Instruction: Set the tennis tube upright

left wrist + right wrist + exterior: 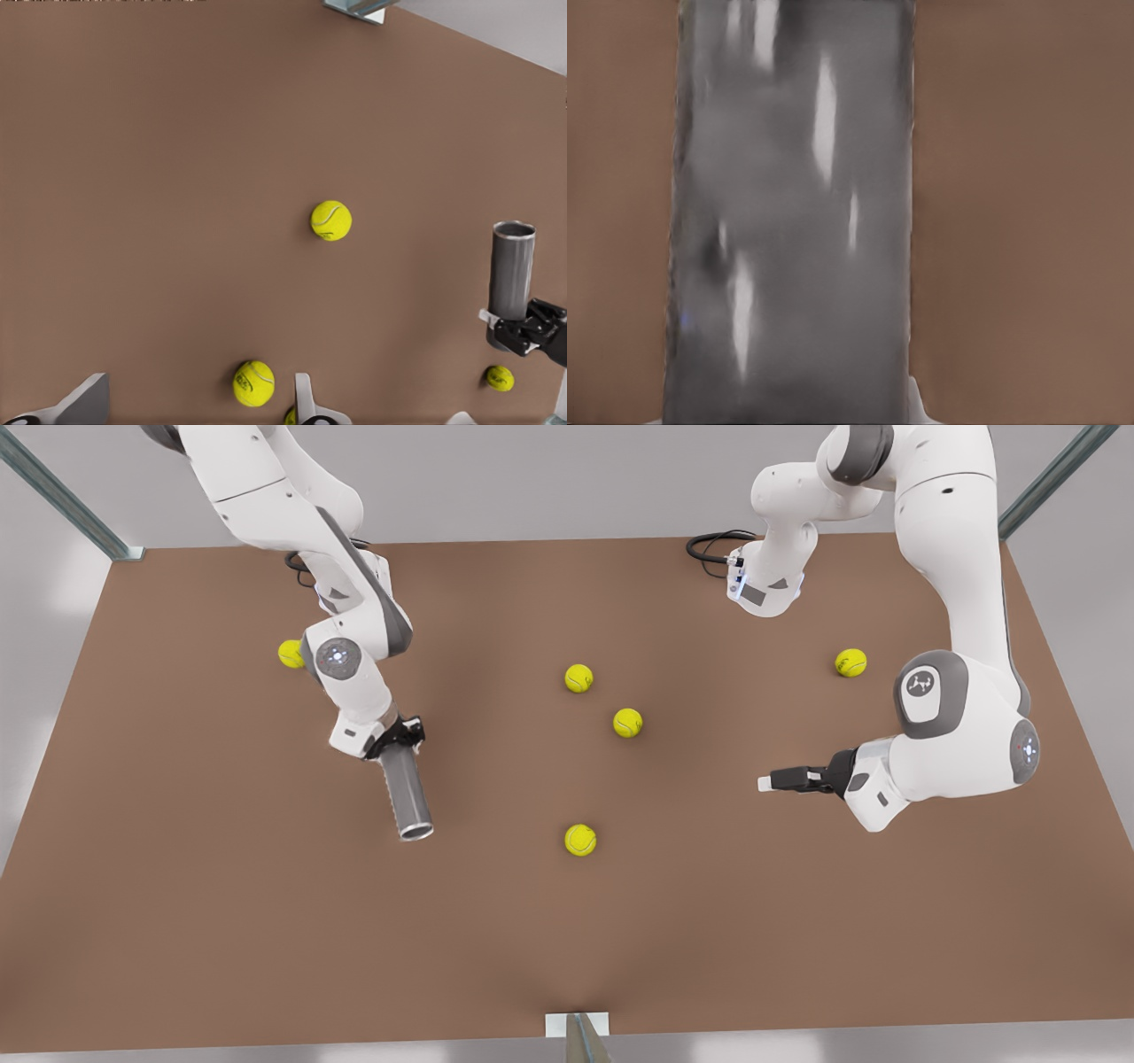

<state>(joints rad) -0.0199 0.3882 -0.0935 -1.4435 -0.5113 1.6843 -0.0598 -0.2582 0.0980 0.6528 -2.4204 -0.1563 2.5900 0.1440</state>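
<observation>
Where the right tool [396, 742] clamps it at one end, the tennis tube [407, 797] is a slim, smooth cylinder of grey metal. Pale streaks of glare run along its wall in the right wrist view [793, 221]. Its other end is a hollow round mouth with a thin bright rim, pointing away from the tool. It sits on the front view's left, over the bench [221, 921]; whether it touches the surface cannot be told. The left wrist view shows the same tube [512, 270] farther off, with the black fingers of the right tool [532, 328] closed round its base.

One tube, then, and five tennis balls, each a fuzzy yellow sphere with a pale seam. One [291, 654] lies behind the right arm, three [578, 678] [627, 723] [580, 840] mid-bench, and one [850, 662] on the front view's right.

The bench is flat, matte brown. The left tool [780, 780] waits on the front view's right, holding nothing; its pale fingers [306, 398] stand wide apart.
</observation>
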